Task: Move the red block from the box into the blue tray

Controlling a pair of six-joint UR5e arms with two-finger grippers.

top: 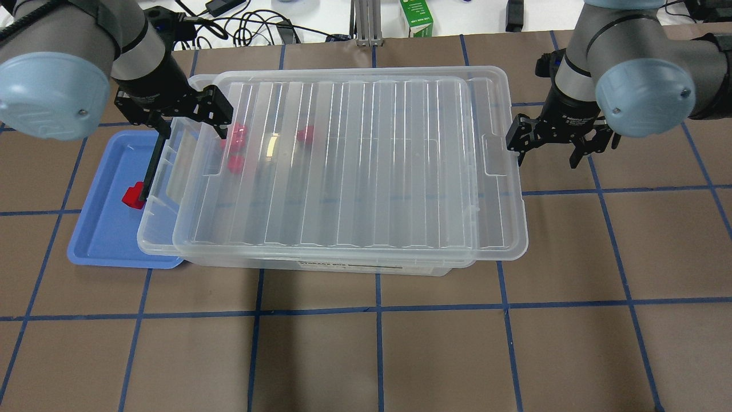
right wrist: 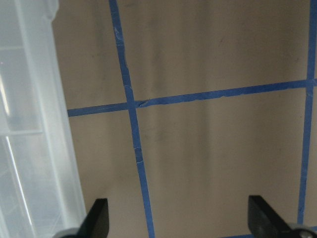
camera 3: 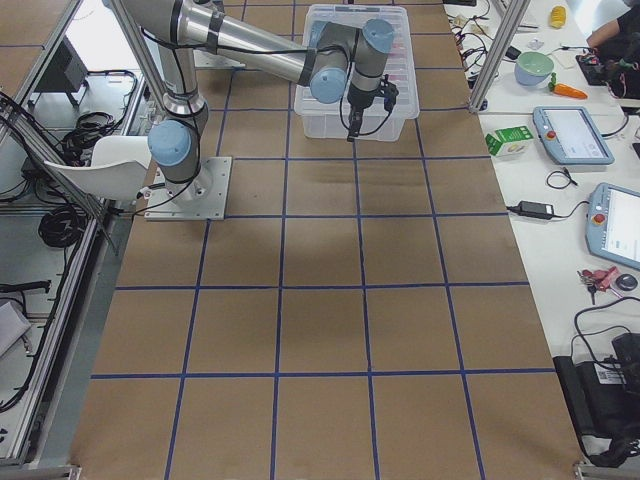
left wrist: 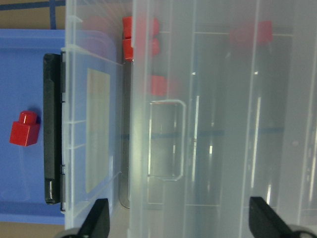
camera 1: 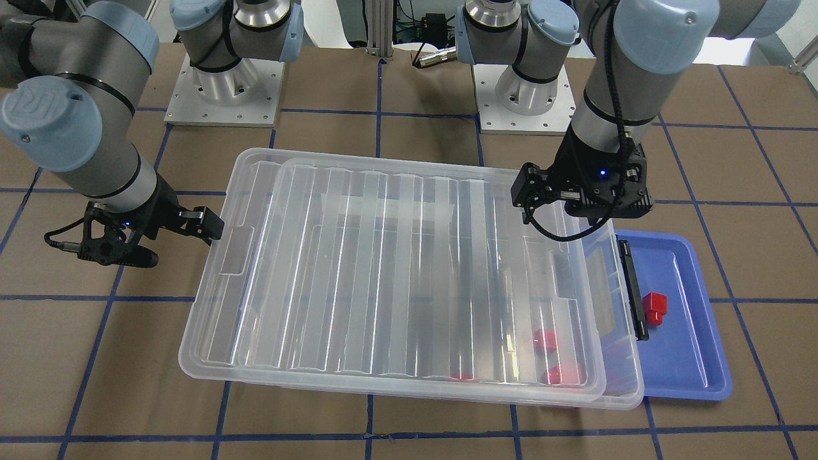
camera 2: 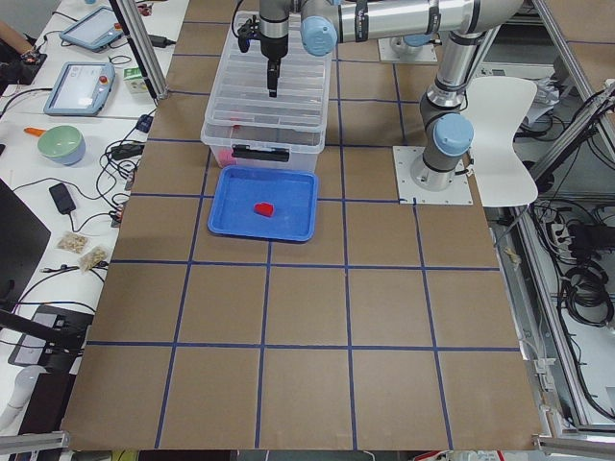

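One red block (top: 134, 196) lies in the blue tray (top: 103, 240), also seen in the front view (camera 1: 654, 306) and the left wrist view (left wrist: 24, 130). The clear box (top: 354, 268) lies next to the tray. Its ribbed lid (top: 354, 160) lies on top, shifted off the tray-side end. Three more red blocks (top: 235, 163) show blurred through the lid at that end. My left gripper (top: 171, 117) hovers open and empty over the box's latch end (left wrist: 181, 220). My right gripper (top: 549, 150) is open and empty over the table beside the box's other end (right wrist: 181, 220).
The black latch (camera 1: 632, 287) hangs on the box end that overlaps the blue tray (camera 1: 690, 364). Brown table with blue tape grid (right wrist: 133, 148). Arm bases (camera 1: 223, 96) stand behind the box. Cables and a green carton (top: 416, 17) lie beyond the far edge.
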